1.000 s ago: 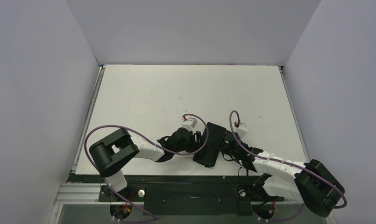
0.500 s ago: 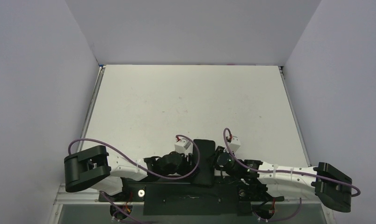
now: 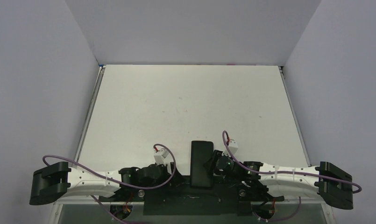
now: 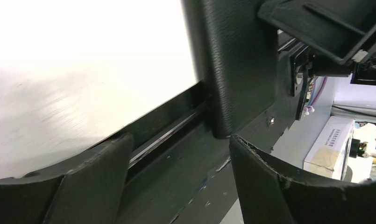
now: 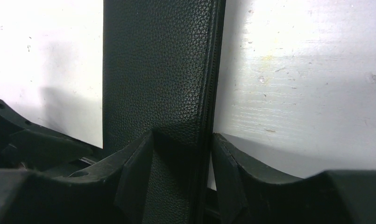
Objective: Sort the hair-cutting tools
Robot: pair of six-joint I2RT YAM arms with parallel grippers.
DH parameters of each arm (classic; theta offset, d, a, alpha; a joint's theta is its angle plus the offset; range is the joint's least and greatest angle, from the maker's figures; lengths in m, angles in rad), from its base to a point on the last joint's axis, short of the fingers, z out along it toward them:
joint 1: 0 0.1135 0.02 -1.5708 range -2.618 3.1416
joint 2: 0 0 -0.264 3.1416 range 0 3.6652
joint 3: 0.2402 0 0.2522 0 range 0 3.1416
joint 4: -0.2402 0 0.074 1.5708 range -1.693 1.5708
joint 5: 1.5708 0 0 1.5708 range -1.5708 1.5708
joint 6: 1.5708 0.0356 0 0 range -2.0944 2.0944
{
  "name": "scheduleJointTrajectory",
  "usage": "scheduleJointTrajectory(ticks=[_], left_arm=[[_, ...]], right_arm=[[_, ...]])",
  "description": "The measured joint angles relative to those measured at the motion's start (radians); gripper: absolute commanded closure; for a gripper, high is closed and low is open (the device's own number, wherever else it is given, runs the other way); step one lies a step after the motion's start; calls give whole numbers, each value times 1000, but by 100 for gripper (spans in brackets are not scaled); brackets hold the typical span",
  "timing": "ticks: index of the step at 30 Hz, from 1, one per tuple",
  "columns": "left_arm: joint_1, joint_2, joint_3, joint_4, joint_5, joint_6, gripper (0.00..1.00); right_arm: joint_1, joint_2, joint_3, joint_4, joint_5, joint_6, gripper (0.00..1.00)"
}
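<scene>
The left gripper (image 4: pixel 179 154) is spread wide, with nothing held. The right gripper (image 5: pixel 182 135) is set astride the zip edge of the black case (image 3: pixel 201 161); whether it is gripped cannot be told. The case is laid over the near edge of the table (image 3: pixel 176 102). The scissors and comb cannot be located.

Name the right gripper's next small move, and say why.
Probably close the right gripper on the zip edge of the black case it straddles, to steady it for opening. The case looks shut at the table's near edge, no scissors or comb show, and the left gripper stands open, clear of it.
</scene>
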Motion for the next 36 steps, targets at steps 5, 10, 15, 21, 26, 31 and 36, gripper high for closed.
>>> scheduleJointTrajectory(ticks=[5,10,15,21,26,31,36], left_arm=[[1,-58,-72,53,21,-43,27],[9,5,-80,154,48,-38,28],[72,152,-81,314,126,-27,31],[126,314,-81,508,237,-9,39],[155,394,-81,598,298,18,44],[164,446,-78,641,337,45,55],[180,475,-70,644,371,57,67]], right_arm=[[10,0,-18,42,-8,8,58],[19,1,-41,97,-21,26,59],[23,2,-49,120,-41,30,62],[27,27,-80,202,-52,41,66],[34,62,-97,285,-59,48,66],[34,96,-114,367,-59,39,67],[34,126,-119,420,-49,21,67]])
